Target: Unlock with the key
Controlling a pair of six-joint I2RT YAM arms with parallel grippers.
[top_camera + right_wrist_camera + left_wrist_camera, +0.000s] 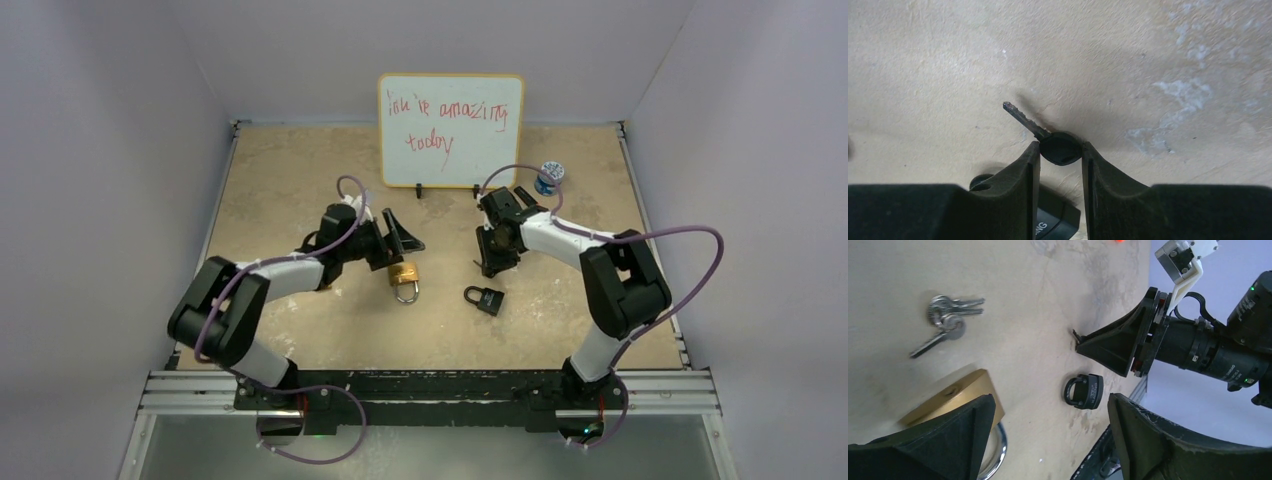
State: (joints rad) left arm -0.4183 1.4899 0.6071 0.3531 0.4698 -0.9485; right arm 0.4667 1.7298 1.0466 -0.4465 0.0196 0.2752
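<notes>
While both arms reach over the table (300, 170), I take the black padlock (485, 298) as my reference. Well to its left, a bunch of silver keys (945, 322) lies flat. Nearer the black padlock on the same side lies a brass padlock (404, 279), partly under one finger of my left gripper (1048, 402). That gripper's jaws are spread wide and hold nothing. The black padlock itself lies flat on the table, touched by neither gripper. Directly behind it, my right gripper (1060, 147) is clamped narrow on the black head of a key (1025, 119). The blade projects clear of the fingertips. I cannot tell whether its tip touches the table.
</notes>
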